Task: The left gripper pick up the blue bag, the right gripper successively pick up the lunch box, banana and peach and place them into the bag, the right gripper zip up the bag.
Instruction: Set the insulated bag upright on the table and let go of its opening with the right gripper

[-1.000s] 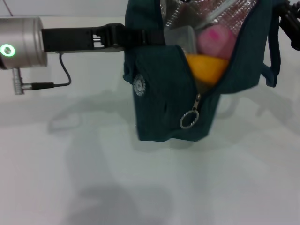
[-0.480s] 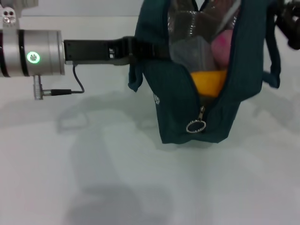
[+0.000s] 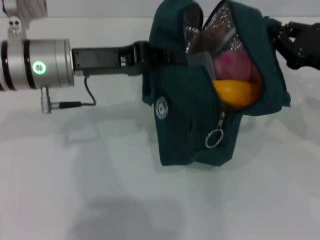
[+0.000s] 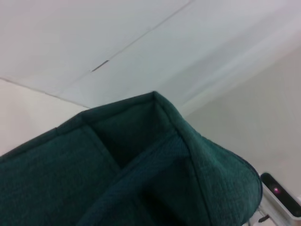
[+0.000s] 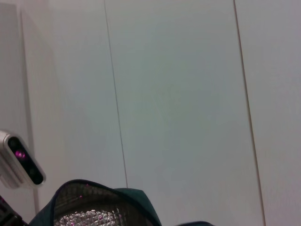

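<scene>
The blue bag (image 3: 200, 105) is held up over the white worktop (image 3: 100, 190) by the left pincer (image 3: 145, 54), clamped on the bag's upper edge at its left side. Bag mouth is gaping w/ silver lining shown. Inside, just right of that pincer, the peach (image 3: 231, 65) is seen above the banana (image 3: 236, 93); the lunch box (image 3: 202, 59) is wedged behind, mostly hidden by fabric. Ring-pull zipper (image 3: 214, 138) hangs below the banana. The right pincer (image 3: 295, 44) sits at the bag's far edge; it's clamped on the fabric.

The left gripper (image 3: 150, 52) reaches in level (fingers clamped); the right gripper (image 3: 280, 37) sits opposite, fingers clamped too.
</scene>
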Robot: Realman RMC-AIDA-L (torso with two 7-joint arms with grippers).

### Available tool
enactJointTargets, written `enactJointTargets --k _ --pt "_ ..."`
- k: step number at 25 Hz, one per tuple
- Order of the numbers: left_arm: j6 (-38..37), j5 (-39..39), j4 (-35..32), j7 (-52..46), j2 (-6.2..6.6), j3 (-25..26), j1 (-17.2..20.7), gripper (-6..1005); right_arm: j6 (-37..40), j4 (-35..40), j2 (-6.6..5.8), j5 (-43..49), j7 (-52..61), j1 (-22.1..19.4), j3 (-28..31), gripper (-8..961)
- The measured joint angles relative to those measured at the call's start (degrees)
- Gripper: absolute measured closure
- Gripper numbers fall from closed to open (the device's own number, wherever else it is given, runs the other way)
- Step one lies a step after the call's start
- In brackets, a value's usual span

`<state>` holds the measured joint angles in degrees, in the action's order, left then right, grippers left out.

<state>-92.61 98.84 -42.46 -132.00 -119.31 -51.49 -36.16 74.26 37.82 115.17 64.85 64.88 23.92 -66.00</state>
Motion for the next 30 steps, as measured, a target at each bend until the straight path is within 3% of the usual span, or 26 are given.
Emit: enactJointTargets --k 10,30 --pt "2.21 -0.28 6.39 4.58 -0.19 -0.19 0.34 961 -2.17 -0.79 0.04 1.06 -0.09 1.60 -0.01 837" --pt "4.64 0.61 9.93 7.07 -0.11 -0.19 0.64 961 -3.25 -2.97 0.05 1.70 -0.80 2.66 -0.01 801"
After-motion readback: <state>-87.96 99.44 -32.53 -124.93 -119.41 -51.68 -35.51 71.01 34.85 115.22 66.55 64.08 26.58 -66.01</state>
